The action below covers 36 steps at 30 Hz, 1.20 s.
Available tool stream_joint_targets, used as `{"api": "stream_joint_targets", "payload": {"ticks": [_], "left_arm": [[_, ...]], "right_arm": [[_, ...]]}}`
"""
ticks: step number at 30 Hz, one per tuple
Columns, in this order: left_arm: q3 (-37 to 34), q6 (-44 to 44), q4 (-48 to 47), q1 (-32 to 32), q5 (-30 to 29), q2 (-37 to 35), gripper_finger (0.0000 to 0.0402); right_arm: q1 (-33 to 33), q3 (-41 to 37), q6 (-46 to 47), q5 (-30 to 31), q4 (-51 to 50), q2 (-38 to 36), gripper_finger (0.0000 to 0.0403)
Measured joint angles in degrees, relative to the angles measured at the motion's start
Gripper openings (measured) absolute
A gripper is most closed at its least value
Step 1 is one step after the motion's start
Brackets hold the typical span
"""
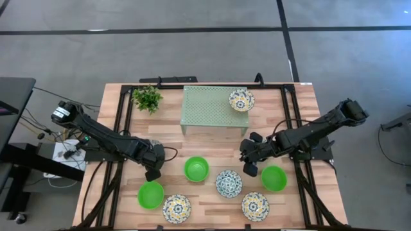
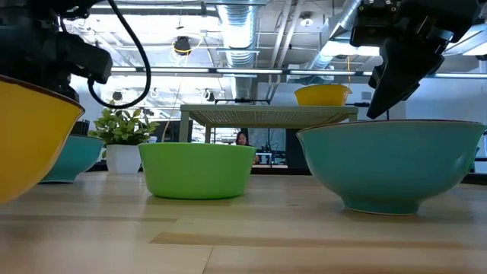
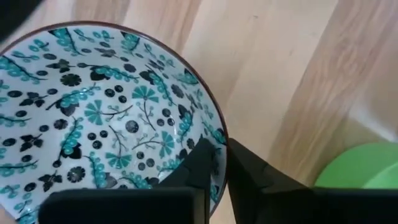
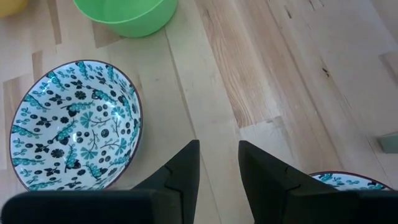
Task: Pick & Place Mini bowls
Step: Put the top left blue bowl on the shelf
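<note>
The left tool (image 3: 217,171) is clamped on the rim of a white bowl with blue pattern (image 3: 93,112); the right tool (image 4: 219,165) hangs apart above the surface (image 4: 249,74), a patterned bowl (image 4: 74,127) on its left.

left arm reaches in from the left edge, left gripper (image 3: 219,167) low, fingers pinched nearly together; right arm angled in from the right, right gripper (image 4: 219,163) hovering, fingers parted
</note>
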Motion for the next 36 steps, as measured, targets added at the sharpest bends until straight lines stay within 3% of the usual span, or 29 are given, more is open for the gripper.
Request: {"api": "stream_joint_targets", "payload": {"ticks": [5, 9, 15, 23, 28, 36], "left_arm": [[2.04, 4.85, -0.11, 0.09, 0.82, 0.02, 0.0029], [7.12, 7.93, 1.64, 0.24, 2.2, 0.07, 0.0019], [15.86, 15.96, 1.13, 0.22, -0.5, 0.11, 0.0016], [26.38, 36.52, 1.06, 1.33, -6.95, 0.11, 0.0012], [28.44, 53.21, 3.56, 6.92, -13.12, 0.11, 0.0017], [28.46, 70.63, 14.49, 22.17, -11.36, 4.61, 0.0017]], "right_arm": [[0.0, 0.0, 0.16, -1.36, 0.02, 0.0, 0.0107], [0.0, 0.0, 0.17, -1.82, 0.0, 0.0, 0.0107], [0.0, 0.0, 0.11, -1.88, -0.07, 0.0, 0.0107], [0.0, 0.0, -0.03, -1.9, -0.17, 0.0, 0.0107], [0.0, 0.0, -0.03, -1.9, -0.15, 0.0, 0.0107], [0.0, 0.02, 0.0, -1.47, 0.69, 0.0, 0.0107]]}}
